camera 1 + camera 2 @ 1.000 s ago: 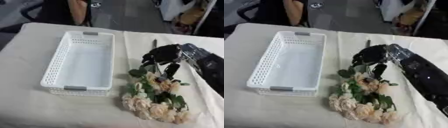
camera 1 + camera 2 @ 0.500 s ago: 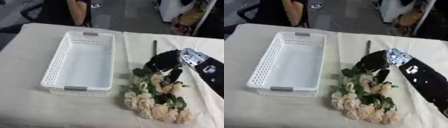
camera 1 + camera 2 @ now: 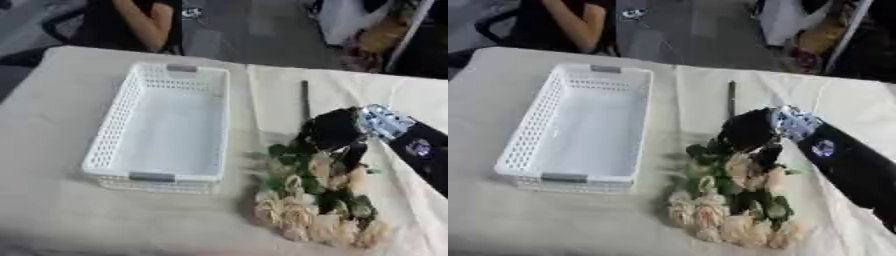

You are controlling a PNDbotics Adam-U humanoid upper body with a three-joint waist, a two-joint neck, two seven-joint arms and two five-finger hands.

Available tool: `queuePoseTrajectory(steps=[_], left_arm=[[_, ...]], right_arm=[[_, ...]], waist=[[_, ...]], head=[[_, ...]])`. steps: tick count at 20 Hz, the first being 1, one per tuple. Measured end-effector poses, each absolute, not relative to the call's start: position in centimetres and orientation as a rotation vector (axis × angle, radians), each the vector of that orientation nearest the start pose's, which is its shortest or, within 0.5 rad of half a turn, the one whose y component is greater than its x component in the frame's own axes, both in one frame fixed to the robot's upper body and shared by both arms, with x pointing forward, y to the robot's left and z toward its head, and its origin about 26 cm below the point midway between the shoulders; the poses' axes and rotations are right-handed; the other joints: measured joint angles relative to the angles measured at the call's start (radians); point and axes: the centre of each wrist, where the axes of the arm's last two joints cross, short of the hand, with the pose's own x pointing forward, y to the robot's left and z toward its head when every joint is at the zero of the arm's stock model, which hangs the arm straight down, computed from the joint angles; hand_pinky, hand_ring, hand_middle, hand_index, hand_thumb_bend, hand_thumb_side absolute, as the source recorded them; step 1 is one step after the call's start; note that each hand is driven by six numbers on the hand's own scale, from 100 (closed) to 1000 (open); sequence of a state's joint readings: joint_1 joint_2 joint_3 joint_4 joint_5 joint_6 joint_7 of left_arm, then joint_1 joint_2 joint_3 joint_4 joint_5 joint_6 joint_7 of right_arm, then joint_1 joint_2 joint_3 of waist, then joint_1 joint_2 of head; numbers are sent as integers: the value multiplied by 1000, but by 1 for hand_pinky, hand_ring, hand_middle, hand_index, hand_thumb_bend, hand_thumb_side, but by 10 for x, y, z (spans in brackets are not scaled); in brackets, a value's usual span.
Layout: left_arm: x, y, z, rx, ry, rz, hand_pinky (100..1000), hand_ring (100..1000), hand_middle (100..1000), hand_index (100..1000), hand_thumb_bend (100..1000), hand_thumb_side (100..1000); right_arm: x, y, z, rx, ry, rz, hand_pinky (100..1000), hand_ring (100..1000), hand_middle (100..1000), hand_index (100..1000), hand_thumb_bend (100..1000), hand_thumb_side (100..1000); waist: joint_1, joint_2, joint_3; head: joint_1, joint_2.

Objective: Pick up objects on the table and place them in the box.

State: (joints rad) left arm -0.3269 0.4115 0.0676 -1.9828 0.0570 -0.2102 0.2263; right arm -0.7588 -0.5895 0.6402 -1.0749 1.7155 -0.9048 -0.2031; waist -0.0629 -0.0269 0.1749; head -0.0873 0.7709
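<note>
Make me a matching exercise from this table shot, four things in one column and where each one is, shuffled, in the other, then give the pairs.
Things:
1. white basket
2. bouquet of cream flowers
3. right hand
4. thin dark stick

Places or states:
A. lying on the cloth beyond the hand
B. on the table's left, nothing inside
C. down on the bouquet's leafy upper end
D. lying on the cloth right of the basket

Pairs: 1-B, 2-D, 3-C, 4-A
</note>
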Motion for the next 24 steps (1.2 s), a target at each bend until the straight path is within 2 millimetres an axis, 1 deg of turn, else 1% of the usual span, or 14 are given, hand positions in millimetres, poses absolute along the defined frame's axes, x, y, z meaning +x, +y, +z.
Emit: queuePoseTrajectory(steps=[1,2,3,4,6,10,13,16,17,18,19,22,23,24], left_arm=[[302,287,220,284,-2543,-132,481,556,666,702,100,810],[302,287,220,284,-2543,-132,481,556,665,702,100,810],[302,287,220,284,-2543,-132,481,556,665,702,100,810],[302,287,220,284,-2543,-132,481,556,665,702,100,810],[302,287,220,283,-2544,-132,481,556,665,702,100,810],[302,287,220,283,-2544,-132,480,556,666,702,100,810],[302,287,220,284,-2544,-132,480,556,666,702,100,811],[302,288,219,285,-2543,-131,480,556,666,702,100,811],[302,288,219,285,-2542,-131,480,556,666,702,100,811],[302,288,219,286,-2541,-130,479,556,666,702,100,811],[302,288,218,288,-2538,-130,479,556,666,702,100,811],[302,289,217,292,-2533,-129,479,556,666,701,100,811],[302,289,217,293,-2533,-128,479,556,667,701,100,811],[302,289,217,294,-2533,-128,479,556,667,701,100,812]], right_arm=[[427,-262,99,619,1164,-2558,448,521,508,568,453,402],[426,-261,98,617,1195,-2513,373,466,451,512,359,343],[426,-260,98,650,1200,-2482,320,428,411,474,319,330],[426,-260,95,686,1199,-2457,286,391,374,455,223,306],[428,-263,91,758,1186,-2422,219,319,305,452,110,281],[433,-279,85,892,1155,-2378,155,218,206,454,100,198],[436,-296,83,978,1178,-2370,128,162,157,441,100,200],[435,-324,84,1054,1250,-2411,122,141,143,419,100,200],[434,-335,88,1080,1287,-2429,127,145,149,417,100,199],[433,-347,93,1105,1333,-2449,134,151,159,414,100,295],[432,-357,100,1127,1390,-2465,134,150,156,415,100,198],[429,-378,127,1135,1634,-2481,148,163,186,412,100,203],[428,-382,137,1111,1747,-2469,143,160,197,412,100,577],[428,-385,148,1087,1862,-2449,123,151,187,414,100,218]], waist=[[0,0,0],[0,0,0],[0,1,0],[0,1,0],[1,2,0],[1,2,-4],[4,2,-6],[4,2,-11],[4,2,-13],[4,2,-14],[4,2,-16],[4,2,-21],[4,2,-24],[5,2,-25]], head=[[0,0],[0,0],[0,0],[0,0],[0,0],[2,0],[10,0],[19,0],[22,0],[26,0],[27,0],[35,0],[37,0],[40,0]])
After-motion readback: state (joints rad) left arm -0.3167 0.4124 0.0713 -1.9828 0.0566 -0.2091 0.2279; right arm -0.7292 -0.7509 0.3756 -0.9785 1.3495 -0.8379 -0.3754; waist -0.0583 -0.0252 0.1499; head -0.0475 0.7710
